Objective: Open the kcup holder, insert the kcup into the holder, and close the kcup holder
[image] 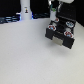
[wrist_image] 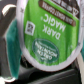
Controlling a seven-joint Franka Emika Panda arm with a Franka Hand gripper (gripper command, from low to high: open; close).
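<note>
The black box-like kcup holder [image: 60, 31] sits on the white surface [image: 30, 57], on the exterior view's right. Its drawer looks pulled out toward the camera, with round slots showing red- and blue-lidded pods [image: 63, 30] inside, so the opening step reads as done.

The gripper [image: 58, 10] hangs directly above the holder, low over its back half. That placement fits lowering a pod into a free slot; which slot is free is too small to tell.

In the wrist view the small pale kcup with green foil lid [wrist_image: 47, 42] fills most of the frame, lid facing the camera and "DARK MAGIC" print readable, so it sits right at the camera, very likely carried in the jaws. The contact is not visible, so whether the jaws are clamped on it, or how wide they stand, cannot be told. Dark holder parts show behind the pod.

Judgement: insertion is in hand, closing the drawer is still left. Risk: the pod landing tilted on a slot rim or on another pod.
</note>
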